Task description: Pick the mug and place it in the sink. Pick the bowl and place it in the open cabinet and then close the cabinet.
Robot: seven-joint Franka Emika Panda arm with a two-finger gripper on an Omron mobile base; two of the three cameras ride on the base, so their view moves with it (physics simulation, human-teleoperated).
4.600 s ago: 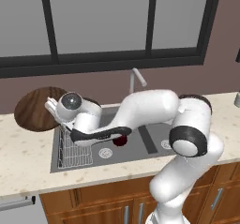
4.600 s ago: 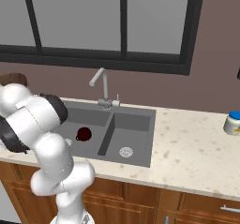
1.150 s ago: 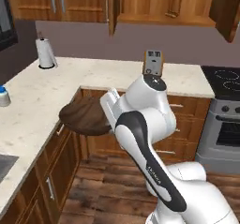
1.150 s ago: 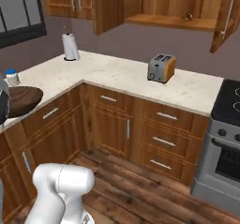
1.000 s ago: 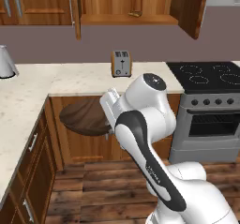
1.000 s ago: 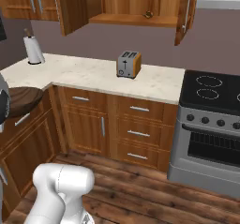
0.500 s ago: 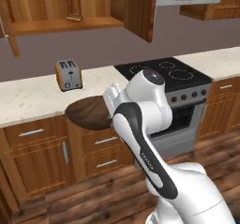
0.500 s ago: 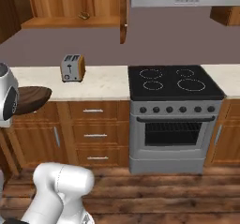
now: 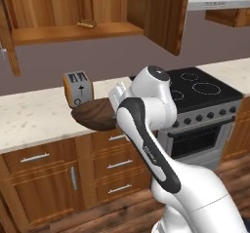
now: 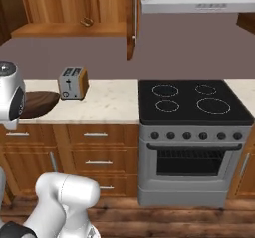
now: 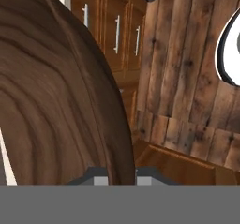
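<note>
The gripper (image 11: 115, 174) pinches the rim of the bowl (image 9: 95, 114), its jaws pressed onto the thin wall from both sides, fingertips mostly cut off at the frame's bottom. The bowl is wide, shallow and dark brown with streaked wood grain, held out over the front edge of the pale speckled counter (image 9: 29, 122), just in front of the toaster (image 9: 77, 87). Above, the wooden wall cabinet (image 9: 73, 12) stands open, its door (image 9: 166, 12) swung out. At right sits a black-topped stove (image 10: 194, 105)
</note>
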